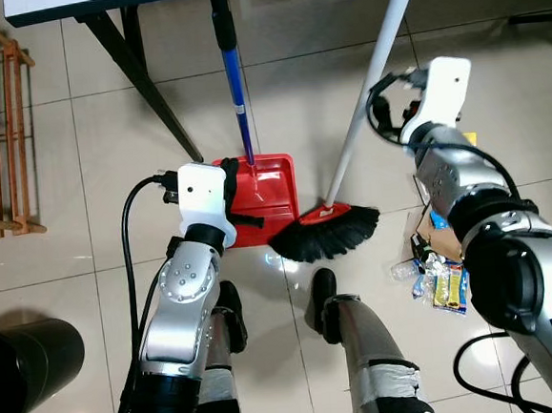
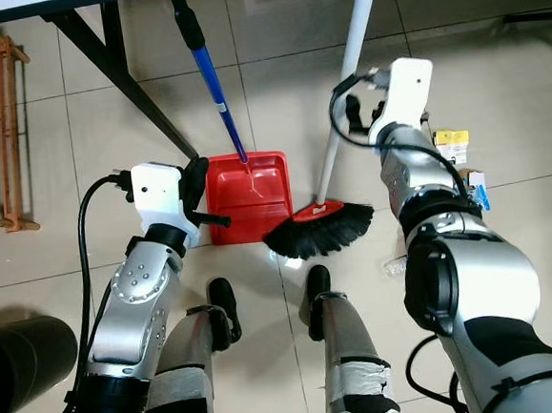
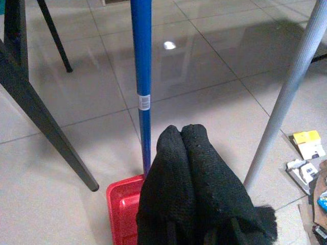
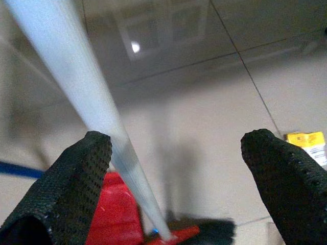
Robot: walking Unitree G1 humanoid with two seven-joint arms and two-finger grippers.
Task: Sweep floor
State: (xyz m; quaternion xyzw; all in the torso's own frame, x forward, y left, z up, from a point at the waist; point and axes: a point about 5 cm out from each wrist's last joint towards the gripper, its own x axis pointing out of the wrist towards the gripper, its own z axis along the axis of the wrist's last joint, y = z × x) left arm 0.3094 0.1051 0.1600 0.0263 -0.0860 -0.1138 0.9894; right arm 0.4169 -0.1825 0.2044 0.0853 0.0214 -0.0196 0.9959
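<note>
Your left tool [image 3: 179,138] is closed beside the red dustpan [image 1: 261,193]; your right tool [image 4: 176,173] gapes around the broom [image 1: 328,229] pole; wrappers [image 1: 439,270] litter the floor to the right of the broom.

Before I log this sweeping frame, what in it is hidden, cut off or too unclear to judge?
- Broom pole and blue dustpan handle: upper ends cut off by the head views' top edge.
- Litter on the floor: partly covered by the right arm; package print too small to read.
- Dustpan, left wrist view: mostly hidden behind the shut left gripper.
- Broom bristles, right wrist view: blurred, between the open right gripper's fingers.
</note>
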